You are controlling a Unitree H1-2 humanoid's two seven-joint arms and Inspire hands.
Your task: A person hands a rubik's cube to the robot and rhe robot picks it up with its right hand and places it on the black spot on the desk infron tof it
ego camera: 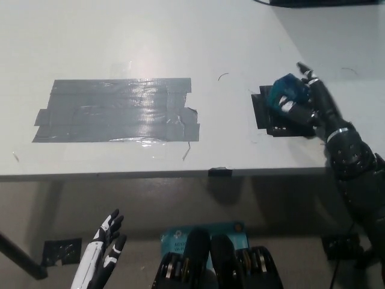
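White desk [180, 36] with grey tape patch [114, 111], black spot [267, 117].

The right hand [310, 105] and blurred rubik's cube [286, 93] hide much of the black spot [264, 114].

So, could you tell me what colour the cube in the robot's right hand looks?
Teal-blue; the cube shows in the head view, held over the black spot.
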